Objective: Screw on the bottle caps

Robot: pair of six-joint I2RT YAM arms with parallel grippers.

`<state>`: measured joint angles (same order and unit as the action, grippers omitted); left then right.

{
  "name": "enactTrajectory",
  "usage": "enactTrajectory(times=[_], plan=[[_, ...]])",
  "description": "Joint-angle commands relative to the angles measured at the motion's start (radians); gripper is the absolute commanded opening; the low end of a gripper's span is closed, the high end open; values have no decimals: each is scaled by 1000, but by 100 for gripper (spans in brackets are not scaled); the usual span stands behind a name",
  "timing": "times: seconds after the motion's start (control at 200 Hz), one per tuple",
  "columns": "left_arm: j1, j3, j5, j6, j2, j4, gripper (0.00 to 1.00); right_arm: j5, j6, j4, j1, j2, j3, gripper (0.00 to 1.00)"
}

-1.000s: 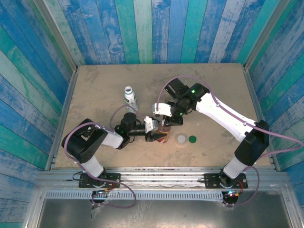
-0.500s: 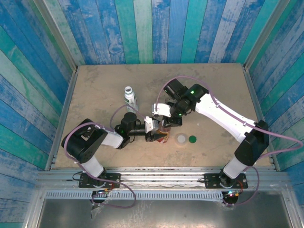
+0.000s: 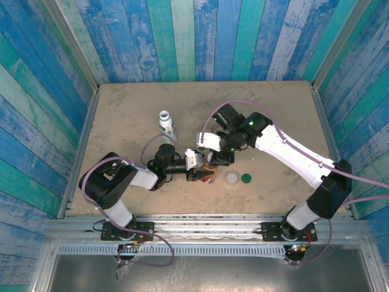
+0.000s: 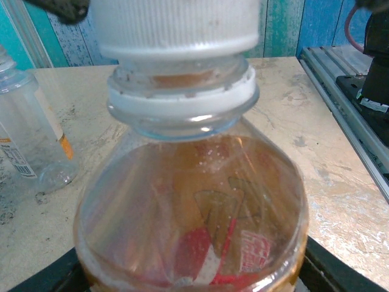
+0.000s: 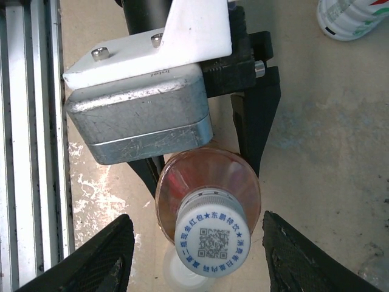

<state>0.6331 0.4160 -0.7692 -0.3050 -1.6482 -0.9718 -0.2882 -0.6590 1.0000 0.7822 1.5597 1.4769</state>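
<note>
The amber-liquid bottle (image 3: 208, 176) stands upright close to the table's near edge, about midway along it. A white ribbed cap (image 5: 211, 233) printed with a square code sits on its neck; the left wrist view shows the cap (image 4: 176, 24) just above the neck ring, and whether it is fully seated I cannot tell.

The left gripper (image 3: 202, 175) is clenched on the bottle's body from the left, one dark finger (image 5: 255, 121) on each side. The right gripper (image 5: 197, 216) hangs over the cap with its jaws released, and bare table shows between each finger and the cap.

Just right of the bottle, the translucent whitish cap (image 3: 231, 178) and the dark green cap (image 3: 246, 178) lie side by side. A short clear bottle with an orange label (image 4: 30, 140) stands uncapped near the amber one. The white-labelled bottle (image 3: 165, 126) stands apart, left of centre.

The table (image 3: 121, 109) is bare along its far edge and along its right side. A metal rail (image 5: 30, 121) borders the near edge.
</note>
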Motion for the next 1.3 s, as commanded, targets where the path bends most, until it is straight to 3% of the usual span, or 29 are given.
enactTrajectory(times=[0.0, 0.431, 0.832, 0.992, 1.292], plan=[[3, -6, 30, -4, 19, 104, 62, 12, 21, -1, 6, -25, -4, 57], [5, -3, 30, -6, 14, 107, 62, 16, 30, 8, 6, 0, 3, 39], [5, -2, 63, 16, 11, 90, 61, 15, 117, 12, 6, 3, 4, 33], [5, -1, 103, 37, 11, 82, 62, 63, 263, -8, 20, 0, -13, 30], [6, 1, 152, 61, 14, 84, 62, 340, 703, -35, 114, -11, -35, 28]])
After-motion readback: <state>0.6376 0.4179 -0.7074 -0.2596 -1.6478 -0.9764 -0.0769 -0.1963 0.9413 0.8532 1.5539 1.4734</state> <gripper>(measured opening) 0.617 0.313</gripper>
